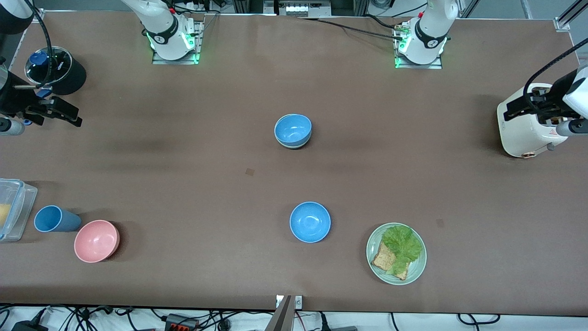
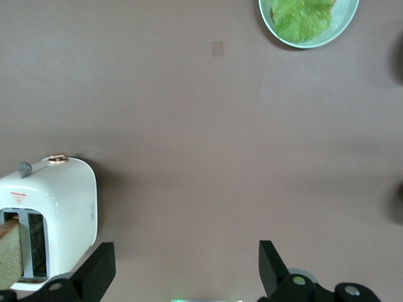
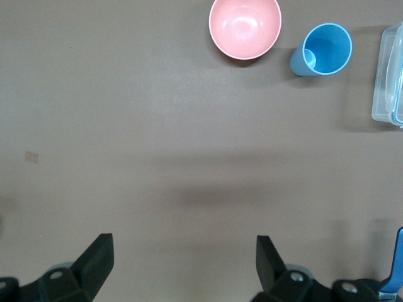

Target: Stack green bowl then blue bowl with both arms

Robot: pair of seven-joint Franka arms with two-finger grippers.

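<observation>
A blue bowl (image 1: pixel 293 129) sits nested in the pale green bowl (image 1: pixel 294 146) at mid-table; only a thin pale band of the green bowl shows under it. A second blue bowl (image 1: pixel 310 221) stands alone, nearer to the front camera. My right gripper (image 1: pixel 62 112) is open and empty, up over the right arm's end of the table; in the right wrist view (image 3: pixel 184 246) bare table lies between its jaws. My left gripper (image 1: pixel 519 108) is open and empty over the toaster (image 1: pixel 523 133); in the left wrist view (image 2: pixel 186 251) it is over bare table.
A white toaster (image 2: pixel 56 214) holds a bread slice. A green plate (image 1: pixel 369 248) with bread and lettuce, also in the left wrist view (image 2: pixel 346 25), lies near the front edge. A pink bowl (image 1: pixel 96 240), blue cup (image 1: pixel 54 219), clear container (image 1: pixel 16 207) and black round jar (image 1: pixel 57 69) stand at the right arm's end.
</observation>
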